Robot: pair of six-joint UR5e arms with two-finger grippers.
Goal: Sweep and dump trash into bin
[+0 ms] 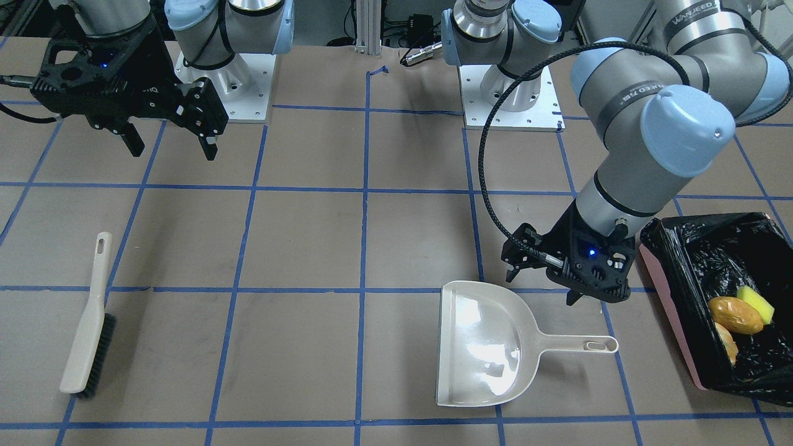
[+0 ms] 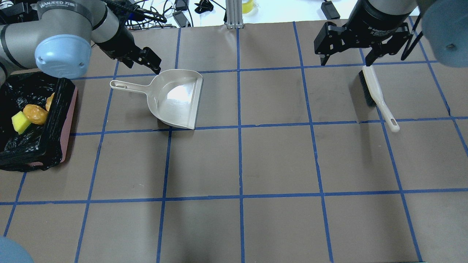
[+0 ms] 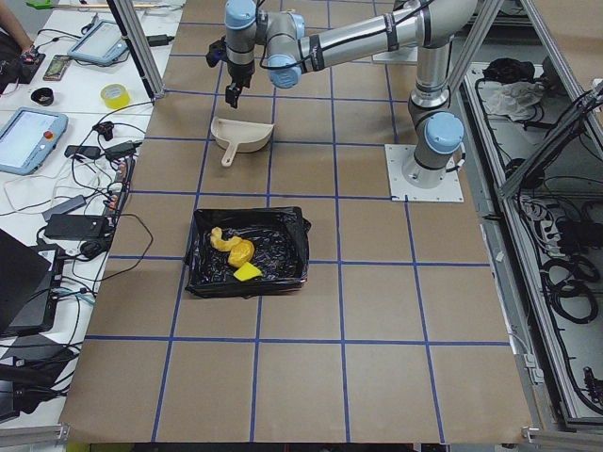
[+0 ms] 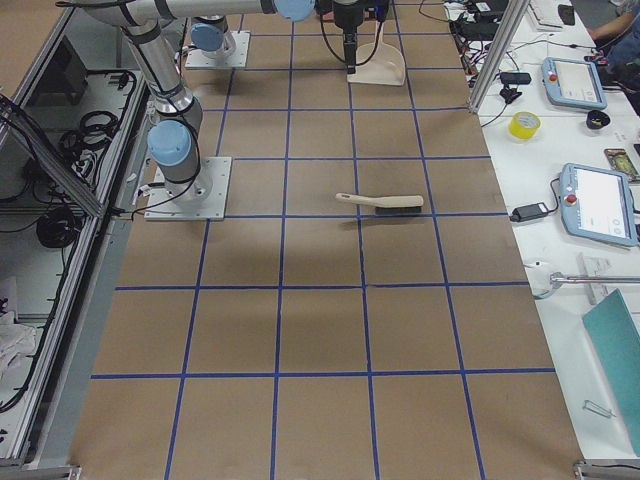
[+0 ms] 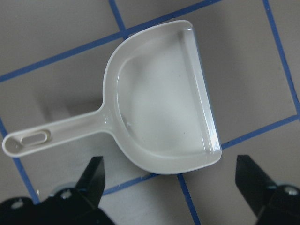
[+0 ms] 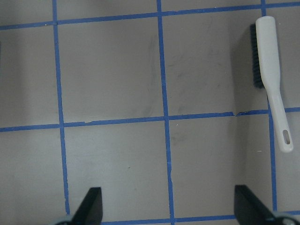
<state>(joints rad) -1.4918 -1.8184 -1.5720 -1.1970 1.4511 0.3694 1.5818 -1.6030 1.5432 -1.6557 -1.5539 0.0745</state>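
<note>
Trash binned, both grippers empty.
The trash (image 2: 31,115) lies in the bin (image 2: 71,109), on the left arm's side. The dustpan (image 2: 179,98) points its handle binward, and just beyond it hangs the left gripper (image 1: 541,286), jaws wide. The right gripper (image 2: 346,62), equally wide, hovers off to one side of the brush (image 2: 376,96).

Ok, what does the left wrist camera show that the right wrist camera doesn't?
Only the left wrist view shows the dustpan, lying empty beneath the open left gripper. Only the right wrist view shows the brush, lying off to one side of the open right gripper. Both show the brown table with its blue tape grid.
</note>
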